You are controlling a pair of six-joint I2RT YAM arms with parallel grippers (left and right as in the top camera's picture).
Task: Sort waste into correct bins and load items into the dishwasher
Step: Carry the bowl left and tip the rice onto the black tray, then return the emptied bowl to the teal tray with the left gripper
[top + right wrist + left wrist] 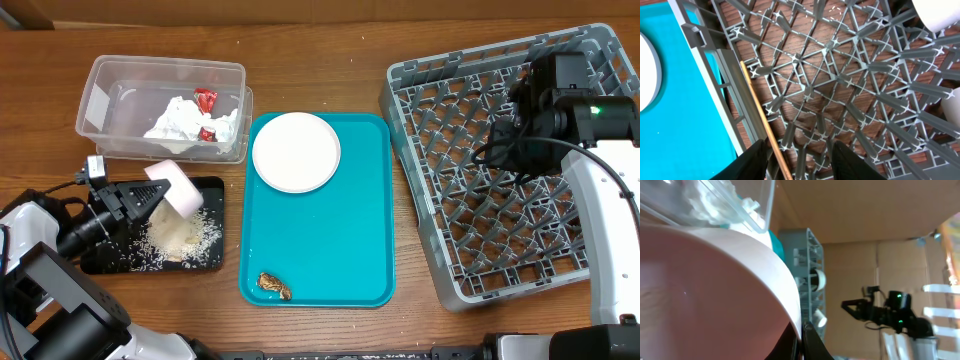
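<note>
My left gripper (150, 195) is shut on the rim of a pale pink bowl (178, 187), held tilted over the black tray (110, 260), where loose rice (185, 235) lies. The bowl (705, 290) fills the lower left of the left wrist view, pinched between the fingers (802, 330). The clear tub (110, 80) holds the crumpled napkin (185, 120) and red wrapper (205, 100). The white plate (295, 150) and brown scrap (273, 285) lie on the teal tray (340, 240). My right gripper (520, 100) hangs open and empty (797, 160) over the grey dish rack (480, 200).
In the right wrist view a thin tan stick (760, 125) lies along the rack's left wall, and white rounded items (940, 12) sit at the upper right of the rack (840, 75). The left wrist view shows white items (817, 280) in the rack.
</note>
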